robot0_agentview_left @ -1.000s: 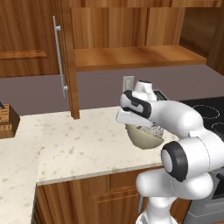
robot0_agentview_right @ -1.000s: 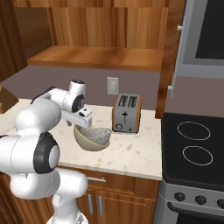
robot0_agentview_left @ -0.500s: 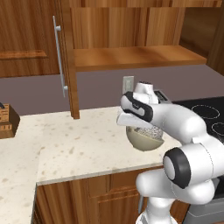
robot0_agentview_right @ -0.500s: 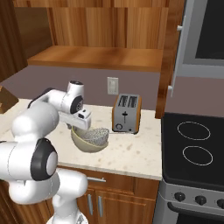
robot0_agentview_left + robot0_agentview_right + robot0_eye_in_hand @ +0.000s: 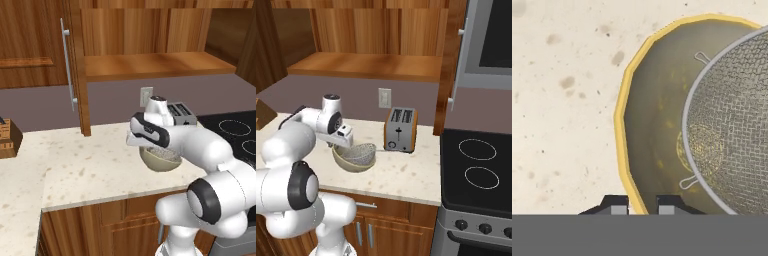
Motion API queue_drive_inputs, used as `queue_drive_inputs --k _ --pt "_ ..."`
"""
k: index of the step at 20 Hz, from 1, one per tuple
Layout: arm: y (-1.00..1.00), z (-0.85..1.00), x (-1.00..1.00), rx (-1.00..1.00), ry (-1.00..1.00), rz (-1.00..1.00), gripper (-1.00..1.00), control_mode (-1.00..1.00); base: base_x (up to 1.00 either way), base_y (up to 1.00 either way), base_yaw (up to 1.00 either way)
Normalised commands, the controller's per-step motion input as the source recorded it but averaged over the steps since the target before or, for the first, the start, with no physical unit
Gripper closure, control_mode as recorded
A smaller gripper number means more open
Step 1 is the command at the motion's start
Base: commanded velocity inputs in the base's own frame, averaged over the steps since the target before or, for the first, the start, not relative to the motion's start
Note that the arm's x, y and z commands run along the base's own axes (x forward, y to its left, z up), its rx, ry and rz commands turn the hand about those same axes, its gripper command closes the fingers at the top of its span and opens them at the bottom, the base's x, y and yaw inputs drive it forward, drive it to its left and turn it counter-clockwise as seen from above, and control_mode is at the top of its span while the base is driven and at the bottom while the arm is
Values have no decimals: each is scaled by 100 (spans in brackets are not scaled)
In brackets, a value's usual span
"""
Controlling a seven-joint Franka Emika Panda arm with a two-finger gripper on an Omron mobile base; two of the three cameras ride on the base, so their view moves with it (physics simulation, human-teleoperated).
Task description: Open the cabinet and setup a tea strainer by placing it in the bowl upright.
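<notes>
**Strainer in the bowl, pincer narrow at the rim**

Left base view: the tall reddish-brown wooden cabinet (image 5: 75,65) stands with its door swung out edge-on, its silver bar handle (image 5: 68,70) facing left. Wide bare speckled cream stone surface (image 5: 85,165) stretches left of the round olive-tan ceramic bowl (image 5: 159,160); the arm covers the top of the bowl. A silver two-slot toaster (image 5: 181,112) stands behind it.

Right base view: the round grey metal mesh tea strainer (image 5: 358,151) sits in the bowl, tilted, its right edge raised above the rim. The pincer (image 5: 342,142) hangs at the bowl's left rim. Toaster and bowl stand apart; the black stovetop (image 5: 478,167) borders the surface on the right.

Hand view: the pincer's two dark tips (image 5: 614,204) stand close together, the bowl's yellow rim between them. The strainer fills the bowl's right side.
</notes>
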Motion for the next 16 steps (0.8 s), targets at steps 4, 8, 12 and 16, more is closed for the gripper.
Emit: queue_drive_inputs --k 4,8,12,16 --pt "20 -16 0 -32 -15 -6 100 -100 0 0 0" --pt "22 -30 0 -42 -18 0 100 -100 0 0 0" --pt "11 -19 13 -36 -7 0 100 -100 0 0 0" --pt "14 -7 11 -25 -7 0 100 -100 0 0 0"
